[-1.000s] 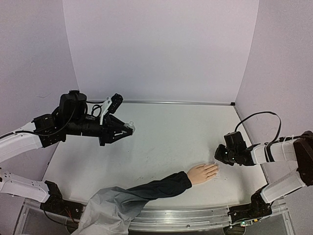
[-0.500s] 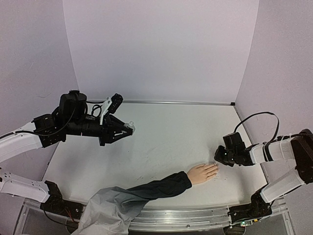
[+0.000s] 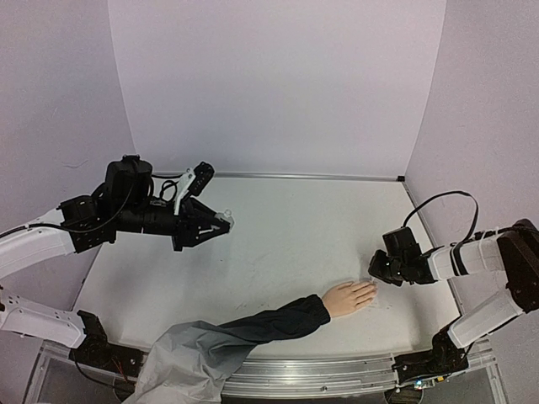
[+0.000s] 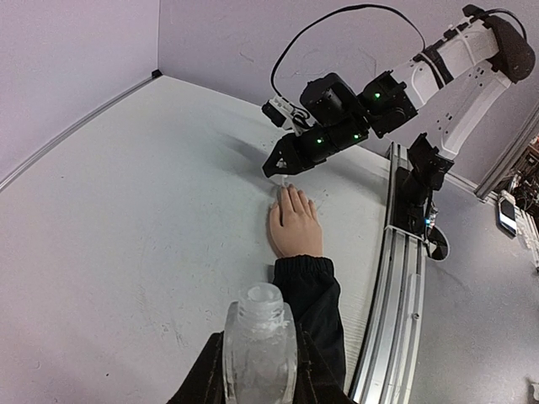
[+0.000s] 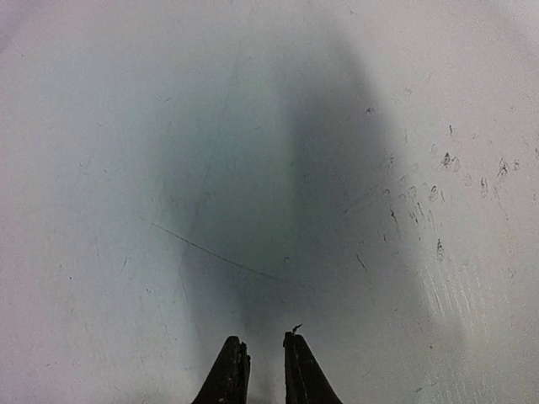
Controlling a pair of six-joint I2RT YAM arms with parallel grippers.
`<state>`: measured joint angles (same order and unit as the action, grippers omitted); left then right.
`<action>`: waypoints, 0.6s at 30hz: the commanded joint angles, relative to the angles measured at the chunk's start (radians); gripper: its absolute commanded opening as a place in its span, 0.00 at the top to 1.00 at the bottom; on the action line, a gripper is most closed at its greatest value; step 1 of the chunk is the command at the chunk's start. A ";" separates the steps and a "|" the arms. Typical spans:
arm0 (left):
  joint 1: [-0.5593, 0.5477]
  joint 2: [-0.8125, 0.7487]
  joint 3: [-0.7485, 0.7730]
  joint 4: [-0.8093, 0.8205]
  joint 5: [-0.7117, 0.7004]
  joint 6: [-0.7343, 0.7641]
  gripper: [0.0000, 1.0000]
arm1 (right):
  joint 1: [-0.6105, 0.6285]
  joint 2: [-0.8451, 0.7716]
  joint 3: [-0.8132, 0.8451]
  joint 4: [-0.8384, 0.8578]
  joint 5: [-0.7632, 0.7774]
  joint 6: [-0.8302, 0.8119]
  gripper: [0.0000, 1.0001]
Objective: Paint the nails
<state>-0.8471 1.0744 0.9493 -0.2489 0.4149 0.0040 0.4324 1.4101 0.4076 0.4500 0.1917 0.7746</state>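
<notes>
The top view shows both arms at once: the left end effector [image 3: 221, 224] is raised above the worktop [image 3: 286, 227], well apart from the mannequin hand [image 3: 348, 296], while the right end effector [image 3: 374, 273] is low, just beside the fingertips of that hand. The left wrist view shows what the left one carries: a clear bottle [image 4: 259, 349], grasped firmly with its neck pointing forward. The same view shows the nails [image 4: 290, 195] just at the tip of the right end effector; they are very close, but I cannot tell if they touch; the nails are skin-toned and hard to separate from the fingers.

The right wrist view shows neither hand nor nails, only scratched worktop ahead of two dark fingers [image 5: 229, 374] pressed nearly together; this end effector is clenched, and I cannot tell whether something thin sits between them. The dark navy sleeve [image 3: 269, 322] runs away from the right end effector toward the near edge.

Compared with one second ago, the left end effector has turned a little at the wrist; the right one stays at the fingertips with its forearm slightly shifted; the mannequin hand lies as before.
</notes>
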 commanded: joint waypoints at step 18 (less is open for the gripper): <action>0.002 -0.005 0.061 0.023 -0.019 0.025 1.00 | -0.001 -0.104 0.034 -0.053 0.060 0.003 1.00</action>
<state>-0.8471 1.0958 0.9497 -0.2512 0.4118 0.0257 0.4324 1.3811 0.4126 0.4232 0.2512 0.8032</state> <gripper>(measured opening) 0.230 0.157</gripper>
